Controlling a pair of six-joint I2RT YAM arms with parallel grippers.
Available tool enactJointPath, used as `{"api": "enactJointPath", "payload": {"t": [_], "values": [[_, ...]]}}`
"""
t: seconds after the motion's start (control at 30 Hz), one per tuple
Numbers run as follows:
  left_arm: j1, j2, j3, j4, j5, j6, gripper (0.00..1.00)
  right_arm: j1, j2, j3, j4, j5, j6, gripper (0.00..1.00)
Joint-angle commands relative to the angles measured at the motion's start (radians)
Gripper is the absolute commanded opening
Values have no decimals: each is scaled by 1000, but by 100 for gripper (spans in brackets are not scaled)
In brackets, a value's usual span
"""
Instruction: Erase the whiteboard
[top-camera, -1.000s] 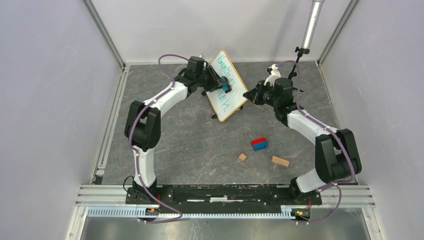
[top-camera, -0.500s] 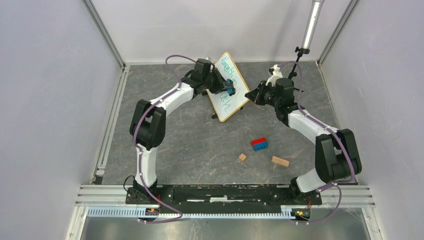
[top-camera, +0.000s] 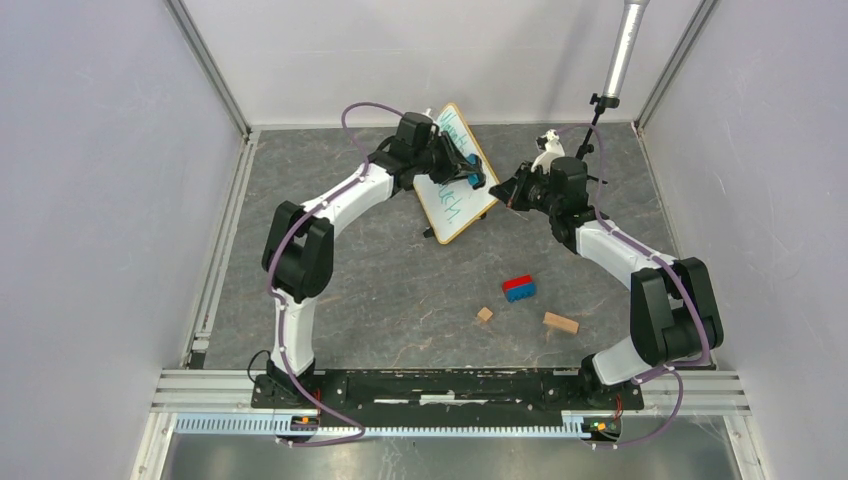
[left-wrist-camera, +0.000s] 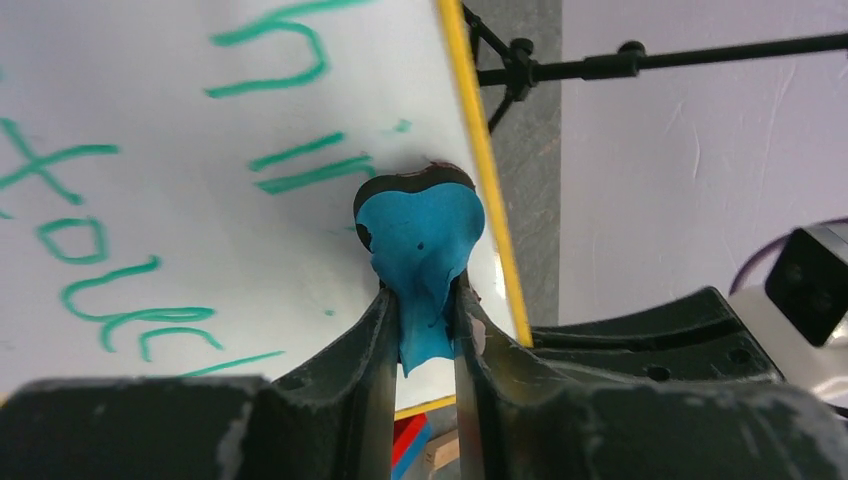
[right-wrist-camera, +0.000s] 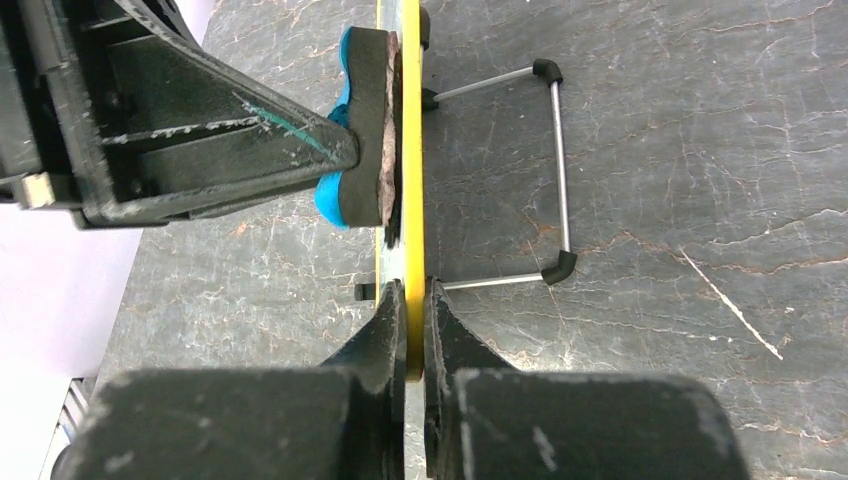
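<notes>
The whiteboard (top-camera: 452, 190) stands tilted on its wire feet at the back middle, with green writing on its white face (left-wrist-camera: 200, 150). My left gripper (top-camera: 474, 180) is shut on a blue eraser (left-wrist-camera: 420, 235), whose dark pad presses on the board near its right edge. In the right wrist view the eraser (right-wrist-camera: 365, 130) lies flat against the board. My right gripper (top-camera: 505, 191) is shut on the board's yellow-wood frame (right-wrist-camera: 413, 200), holding its right edge.
A red-and-blue block (top-camera: 518, 288), a small wooden cube (top-camera: 485, 314) and a wooden block (top-camera: 560, 322) lie on the grey table nearer the bases. A stand with a grey pole (top-camera: 620, 55) rises at the back right. Walls close in both sides.
My left gripper has slid the eraser rightward across the board, from its middle toward its right edge. The right gripper and the board have stayed put.
</notes>
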Motion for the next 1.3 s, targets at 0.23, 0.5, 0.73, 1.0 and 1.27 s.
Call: {"api": "enactJointPath", "payload": {"t": [0.23,0.5,0.73,1.0,1.27], "values": [[39,-48,-222,35,-36,55,27,26,-23,12,79,-54,-77,0],[-49,-85,-120,-20,-75,108,27,30,-21,12,79,-55,-76,0],[-86,-50,-20,-41,-39,119,28,31,-27,15,76,-57,-76,0],[-13,-84,-235,21,-43,68,27,33,-24,12,76,-61,-76,0],[76,-113,-454,90,-41,45,27,33,-19,9,88,-75,-68,0]]}}
